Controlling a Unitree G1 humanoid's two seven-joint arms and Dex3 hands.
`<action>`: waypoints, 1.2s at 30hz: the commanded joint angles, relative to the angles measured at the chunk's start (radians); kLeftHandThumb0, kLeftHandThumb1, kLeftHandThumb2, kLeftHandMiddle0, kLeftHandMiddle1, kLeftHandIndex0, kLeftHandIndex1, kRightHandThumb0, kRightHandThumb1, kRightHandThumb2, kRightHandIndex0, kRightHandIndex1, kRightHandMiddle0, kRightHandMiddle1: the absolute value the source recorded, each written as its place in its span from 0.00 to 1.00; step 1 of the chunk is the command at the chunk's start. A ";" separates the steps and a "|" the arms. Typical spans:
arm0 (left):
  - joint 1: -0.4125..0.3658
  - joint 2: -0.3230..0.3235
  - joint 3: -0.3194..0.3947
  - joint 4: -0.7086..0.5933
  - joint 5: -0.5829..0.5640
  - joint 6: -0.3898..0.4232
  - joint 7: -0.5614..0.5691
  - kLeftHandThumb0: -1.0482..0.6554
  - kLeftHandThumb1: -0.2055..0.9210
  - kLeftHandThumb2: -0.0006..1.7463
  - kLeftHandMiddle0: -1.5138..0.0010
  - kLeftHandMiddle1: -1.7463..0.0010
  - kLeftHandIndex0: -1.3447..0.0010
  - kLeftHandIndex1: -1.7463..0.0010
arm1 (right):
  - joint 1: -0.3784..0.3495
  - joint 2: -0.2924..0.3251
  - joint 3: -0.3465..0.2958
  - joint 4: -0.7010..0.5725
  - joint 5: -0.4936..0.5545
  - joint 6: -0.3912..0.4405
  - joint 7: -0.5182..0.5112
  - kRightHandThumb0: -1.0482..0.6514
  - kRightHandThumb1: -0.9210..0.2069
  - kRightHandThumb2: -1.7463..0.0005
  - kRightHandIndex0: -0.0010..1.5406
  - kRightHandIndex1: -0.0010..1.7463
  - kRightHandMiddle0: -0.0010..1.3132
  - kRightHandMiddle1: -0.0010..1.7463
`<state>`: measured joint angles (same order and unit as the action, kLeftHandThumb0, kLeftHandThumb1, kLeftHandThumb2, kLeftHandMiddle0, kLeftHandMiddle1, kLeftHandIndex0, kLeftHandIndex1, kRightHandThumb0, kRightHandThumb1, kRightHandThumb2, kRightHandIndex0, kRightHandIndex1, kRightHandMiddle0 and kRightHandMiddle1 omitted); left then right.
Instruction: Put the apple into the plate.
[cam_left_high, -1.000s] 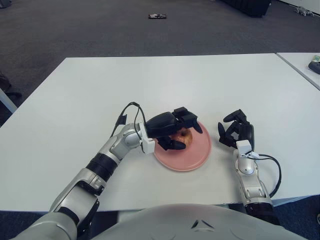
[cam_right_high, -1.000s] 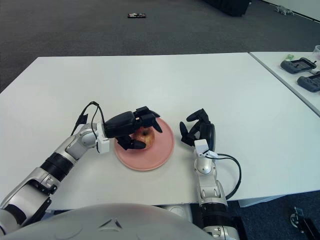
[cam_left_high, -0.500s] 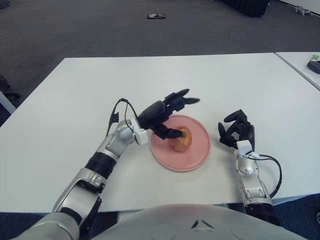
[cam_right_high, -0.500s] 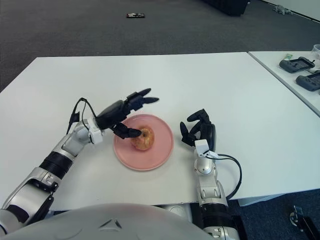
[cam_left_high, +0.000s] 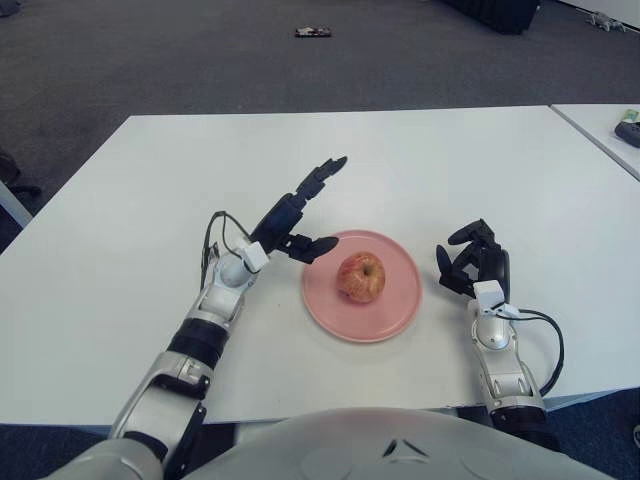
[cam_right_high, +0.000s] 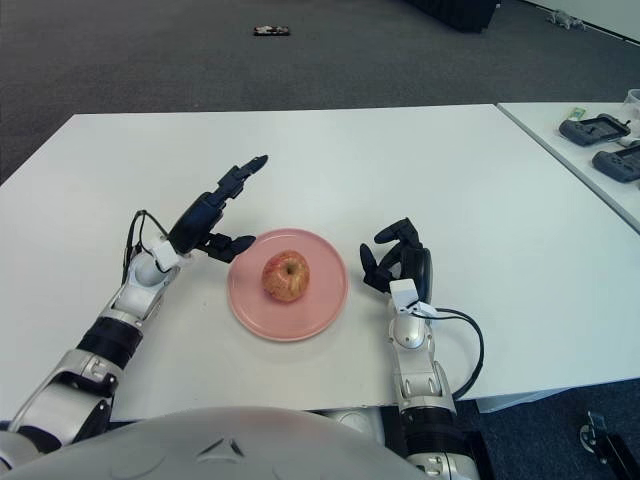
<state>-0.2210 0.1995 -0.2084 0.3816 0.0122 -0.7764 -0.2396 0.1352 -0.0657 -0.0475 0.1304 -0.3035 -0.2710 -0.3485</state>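
Apple (cam_left_high: 361, 277) on pink plate (cam_left_high: 400, 305), left hand (cam_left_high: 296, 211) spread, right hand (cam_left_high: 473, 262) curled, empty

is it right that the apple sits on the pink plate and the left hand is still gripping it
Not quite. The apple does sit on the pink plate, but the left hand is not gripping it: its fingers are spread and it has drawn back to the plate's left, clear of the apple. The left eye view shows this.

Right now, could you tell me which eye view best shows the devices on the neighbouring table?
The right eye view: two dark devices lie in full on the neighbouring table. The left eye view shows only the edge of one at its right border.
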 joint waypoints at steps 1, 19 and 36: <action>0.024 -0.036 0.057 -0.024 -0.014 0.022 0.061 0.06 0.78 0.44 0.99 0.99 1.00 0.83 | -0.003 -0.003 -0.001 -0.012 -0.004 -0.011 -0.006 0.37 0.34 0.40 0.53 1.00 0.33 1.00; 0.046 -0.149 0.266 0.285 -0.071 0.027 0.218 0.28 0.91 0.61 0.87 0.18 0.90 0.03 | 0.001 -0.002 0.007 -0.017 -0.011 -0.031 -0.012 0.37 0.34 0.40 0.57 1.00 0.34 1.00; 0.019 -0.212 0.327 0.360 -0.160 0.035 0.157 0.37 0.65 0.61 0.55 0.00 0.66 0.00 | -0.020 -0.012 0.013 0.029 -0.027 -0.081 -0.033 0.37 0.37 0.38 0.59 1.00 0.35 1.00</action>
<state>-0.2072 0.0015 0.1097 0.7196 -0.1174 -0.7532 -0.0570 0.1341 -0.0681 -0.0368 0.1517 -0.3145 -0.3397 -0.3702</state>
